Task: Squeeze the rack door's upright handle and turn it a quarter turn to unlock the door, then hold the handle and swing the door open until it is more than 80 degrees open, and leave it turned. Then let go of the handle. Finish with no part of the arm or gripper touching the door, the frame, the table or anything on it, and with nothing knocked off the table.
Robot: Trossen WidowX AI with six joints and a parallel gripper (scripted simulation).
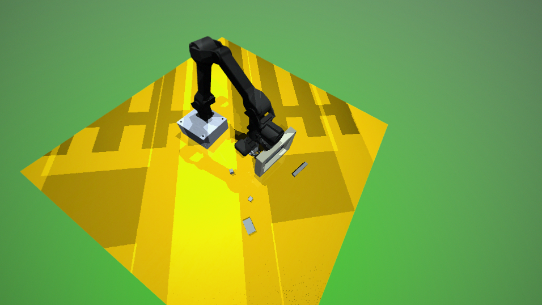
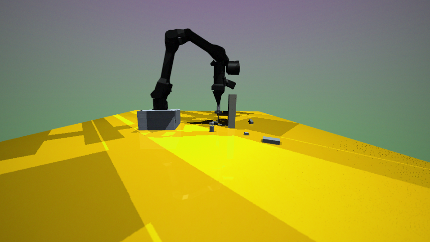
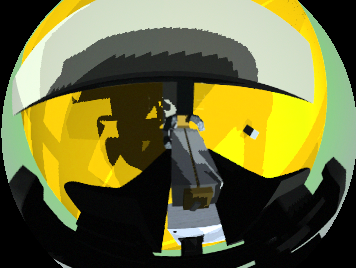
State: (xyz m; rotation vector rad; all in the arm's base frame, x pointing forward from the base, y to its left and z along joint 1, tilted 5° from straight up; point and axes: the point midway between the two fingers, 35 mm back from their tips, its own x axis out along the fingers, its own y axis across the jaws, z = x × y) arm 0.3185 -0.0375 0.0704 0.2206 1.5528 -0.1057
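Note:
The pale rack frame (image 1: 259, 166) (image 2: 232, 111) (image 3: 150, 15) stands upright on the table. The grey upright handle (image 2: 218, 108) (image 3: 204, 172) stands out from the frame's side that faces the robot base. My gripper (image 2: 218, 103) (image 3: 187, 154) points straight down over the handle, with one finger on each side of it. The fingers are shut on the handle's upper part. In the top view the arm hides the fingers and most of the handle. The door panel cannot be made out clearly, and I see no wide swing away from the frame.
A small block (image 1: 231, 172) (image 2: 211, 129) (image 3: 254, 134) stands near the handle's side of the frame. A smaller cube (image 1: 250, 198) (image 2: 246, 133) and a flat slab (image 1: 249, 225) (image 2: 271, 140) lie farther out. A long bar (image 1: 299, 169) (image 2: 251, 121) lies behind the frame.

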